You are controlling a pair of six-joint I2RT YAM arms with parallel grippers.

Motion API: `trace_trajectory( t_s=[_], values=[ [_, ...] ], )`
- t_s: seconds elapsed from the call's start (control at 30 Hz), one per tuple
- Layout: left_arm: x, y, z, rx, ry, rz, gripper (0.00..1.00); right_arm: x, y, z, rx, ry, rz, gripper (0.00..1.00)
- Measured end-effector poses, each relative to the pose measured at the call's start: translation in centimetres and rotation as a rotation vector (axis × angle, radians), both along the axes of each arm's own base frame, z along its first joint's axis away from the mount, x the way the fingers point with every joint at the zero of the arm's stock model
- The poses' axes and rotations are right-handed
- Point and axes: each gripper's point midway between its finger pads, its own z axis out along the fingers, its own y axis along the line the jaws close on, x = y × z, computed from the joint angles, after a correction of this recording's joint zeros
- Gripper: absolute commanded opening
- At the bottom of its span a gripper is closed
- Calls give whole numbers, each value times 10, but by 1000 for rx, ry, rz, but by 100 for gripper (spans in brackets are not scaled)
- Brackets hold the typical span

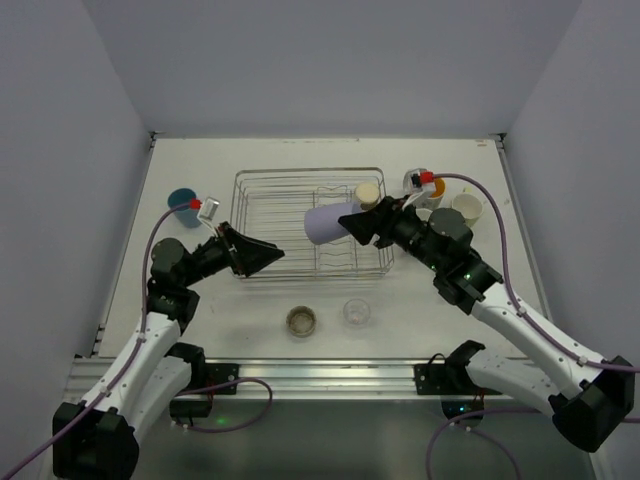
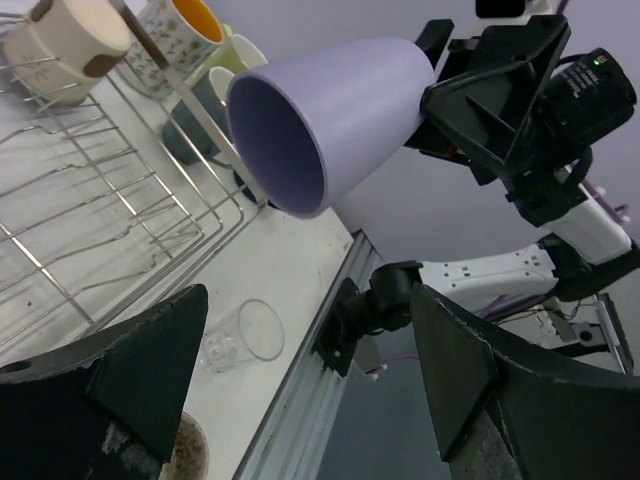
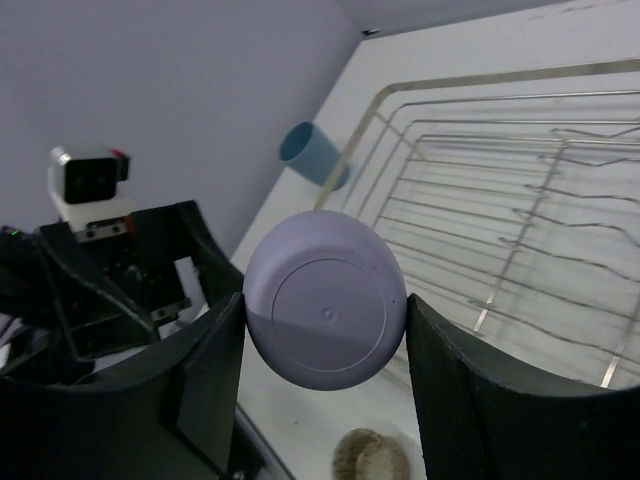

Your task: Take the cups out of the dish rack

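Lavender cup [image 1: 325,224], smooth, tapered, tipped sideways, gripped by right pincer [image 1: 351,224]

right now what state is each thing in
dish rack, holds one cream cup
lavender cup, on its side, gripped by the right fingers over the rack
left fingers, open, empty
teal cup, standing on the table left of the rack
metallic cup, standing in front of the rack
clear glass, standing beside the metallic cup
orange-lined mug, mouth up, right of the rack
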Motion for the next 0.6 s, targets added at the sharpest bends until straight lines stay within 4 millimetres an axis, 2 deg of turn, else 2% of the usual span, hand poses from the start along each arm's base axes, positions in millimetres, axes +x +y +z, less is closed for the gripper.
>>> trace_trajectory(
  t_s=[0.2, 0.33, 0.4, 0.43, 0.53, 0.6],
  values=[
    [-12, -15, 16, -58, -18, -69, 82, -24, 40, 14, 132, 21, 205, 18],
    [-16, -22, 20, -77, -21, -96, 78, -32, 57, 11, 177, 49, 288, 18],
    [-16, -25, 21, -85, -18, -105, 69, -35, 66, 9, 190, 65, 322, 18],
    [-16, -25, 22, -89, -19, -106, 69, -36, 69, 7, 191, 70, 329, 18],
    [-15, -25, 27, -105, -30, -98, 55, -39, 77, 2, 198, 91, 353, 18],
    [-14, -25, 30, -113, -37, -91, 42, -42, 81, -2, 205, 103, 369, 18]
  ],
)
